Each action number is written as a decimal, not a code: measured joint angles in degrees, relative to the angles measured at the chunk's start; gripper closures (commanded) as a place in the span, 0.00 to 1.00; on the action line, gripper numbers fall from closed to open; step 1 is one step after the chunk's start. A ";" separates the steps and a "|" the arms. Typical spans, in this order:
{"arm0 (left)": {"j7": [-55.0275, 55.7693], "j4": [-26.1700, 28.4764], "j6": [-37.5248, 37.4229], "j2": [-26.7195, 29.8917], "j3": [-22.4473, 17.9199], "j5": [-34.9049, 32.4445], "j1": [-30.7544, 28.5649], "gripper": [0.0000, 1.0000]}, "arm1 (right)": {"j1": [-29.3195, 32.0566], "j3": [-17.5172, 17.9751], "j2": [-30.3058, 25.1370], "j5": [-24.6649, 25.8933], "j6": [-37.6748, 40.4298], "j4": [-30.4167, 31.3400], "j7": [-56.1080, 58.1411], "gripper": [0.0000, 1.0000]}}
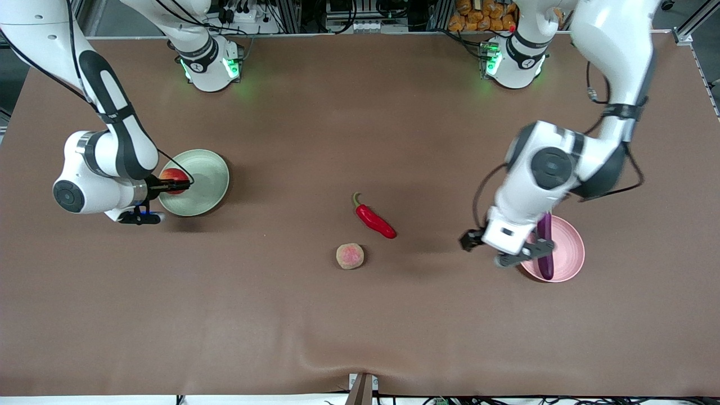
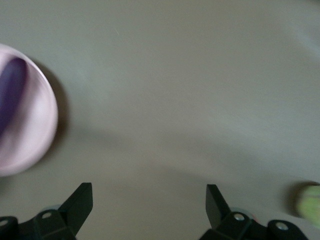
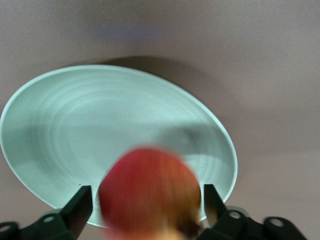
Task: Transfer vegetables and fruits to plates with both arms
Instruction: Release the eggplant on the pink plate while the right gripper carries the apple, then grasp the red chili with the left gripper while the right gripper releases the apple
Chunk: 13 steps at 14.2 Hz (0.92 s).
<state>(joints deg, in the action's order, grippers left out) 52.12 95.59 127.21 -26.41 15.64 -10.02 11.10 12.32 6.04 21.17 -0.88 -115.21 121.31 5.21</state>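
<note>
The round red fruit (image 1: 176, 179) sits between the spread fingers of my right gripper (image 1: 169, 184) at the edge of the pale green plate (image 1: 209, 174). In the right wrist view the fruit (image 3: 150, 192) shows gaps to both fingers over the plate (image 3: 75, 130). The purple eggplant (image 1: 544, 247) lies on the pale pink plate (image 1: 569, 254). My left gripper (image 1: 513, 256) is open and empty over the table beside that plate. The left wrist view shows the gripper (image 2: 150, 200), the plate (image 2: 37, 135) and the eggplant (image 2: 10, 95). The red chili (image 1: 376, 220) and the pinkish fruit (image 1: 350, 256) lie mid-table.
The brown table cover has a raised fold at its edge nearest the front camera (image 1: 337, 360). Both arm bases (image 1: 211, 62) stand along the edge farthest from that camera. The pinkish fruit also shows in the left wrist view (image 2: 310, 200).
</note>
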 measured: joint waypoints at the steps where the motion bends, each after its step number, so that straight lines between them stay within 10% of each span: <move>1: 6.14 -1.13 -0.36 -1.12 0.03 0.02 2.83 0.00 | 0.11 0.02 -0.02 0.00 0.13 -0.19 0.03 0.00; 13: 42.46 -10.03 0.16 -18.54 -0.32 0.02 16.96 0.00 | -6.52 1.90 -0.08 -7.07 14.92 -15.02 -15.05 0.00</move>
<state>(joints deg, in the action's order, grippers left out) 94.58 85.56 127.37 -44.95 15.31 -10.00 28.07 5.80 7.94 21.09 -7.96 -100.29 106.29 -9.83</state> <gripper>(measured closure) 0.000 0.000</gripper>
